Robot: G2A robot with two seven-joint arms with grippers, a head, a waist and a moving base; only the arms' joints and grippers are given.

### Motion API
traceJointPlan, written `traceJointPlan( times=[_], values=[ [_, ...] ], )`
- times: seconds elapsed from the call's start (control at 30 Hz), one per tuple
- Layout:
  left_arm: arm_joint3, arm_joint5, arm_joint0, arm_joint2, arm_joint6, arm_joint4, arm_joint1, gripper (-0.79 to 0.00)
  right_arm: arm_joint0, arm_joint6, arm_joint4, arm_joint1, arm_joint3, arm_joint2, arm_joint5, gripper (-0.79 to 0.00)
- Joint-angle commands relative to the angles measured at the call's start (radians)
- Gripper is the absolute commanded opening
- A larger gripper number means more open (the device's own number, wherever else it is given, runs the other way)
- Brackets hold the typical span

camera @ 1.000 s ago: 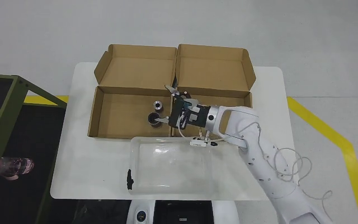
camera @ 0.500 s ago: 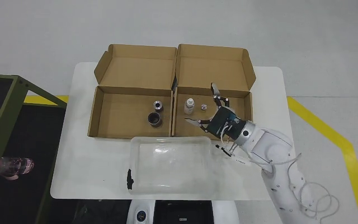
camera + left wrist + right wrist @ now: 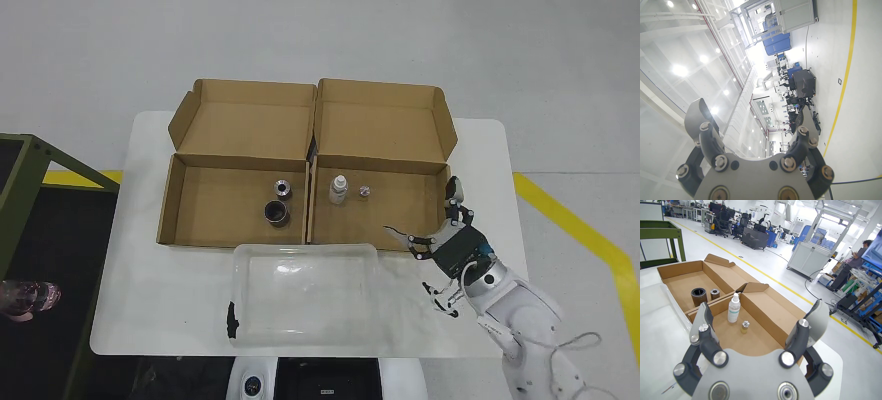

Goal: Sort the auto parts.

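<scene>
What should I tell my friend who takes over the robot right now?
Left gripper: open, empty, pointing upward.
Right gripper: open, empty, above the table beside the bottle's box.
Things: a large dark cylinder and a small dark cylinder stand in one cardboard box. The spray bottle and a small metal part stand in the other box.
Done: four parts are boxed.
Left: the clear bin looks empty, so probably nothing more to sort.
</scene>
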Motion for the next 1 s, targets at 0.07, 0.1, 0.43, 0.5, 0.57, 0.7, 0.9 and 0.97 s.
traceJointPlan(
  times=[0.07, 0.1, 0.43, 0.5, 0.57, 0.7, 0.9, 0.97],
  values=[
    [0.0, 0.0, 0.0, 0.0, 0.0, 0.0, 0.0, 0.0, -0.062, -0.029, 0.007, 0.003, -0.015, 0.035, 0.015, 0.0],
    [0.0, 0.0, 0.0, 0.0, 0.0, 0.0, 0.0, 0.0, -0.075, -0.036, 0.009, 0.004, -0.018, 0.044, 0.017, 0.0],
    [0.0, 0.0, 0.0, 0.0, 0.0, 0.0, 0.0, 0.0, -0.137, -0.075, 0.022, 0.008, -0.012, 0.074, 0.06, 0.0],
    [0.0, 0.0, 0.0, 0.0, 0.0, 0.0, 0.0, 0.0, -0.137, -0.076, 0.022, 0.007, -0.013, 0.074, 0.06, 0.0],
    [0.0, 0.0, 0.0, 0.0, 0.0, 0.0, 0.0, -0.001, -0.138, -0.076, 0.022, 0.008, -0.012, 0.074, 0.06, 0.0],
    [0.0, 0.0, 0.0, 0.0, 0.0, 0.0, 0.0, 0.0, -0.137, -0.075, 0.022, 0.008, -0.012, 0.074, 0.06, 0.0],
    [0.0, 0.0, 0.0, 0.0, 0.0, 0.0, 0.0, -0.001, -0.137, -0.075, 0.022, 0.008, -0.012, 0.074, 0.06, 0.0],
    [0.0, 0.0, 0.0, 0.0, 0.0, 0.0, 0.0, 0.0, -0.137, -0.075, 0.022, 0.008, -0.012, 0.074, 0.06, 0.0]
  ],
)
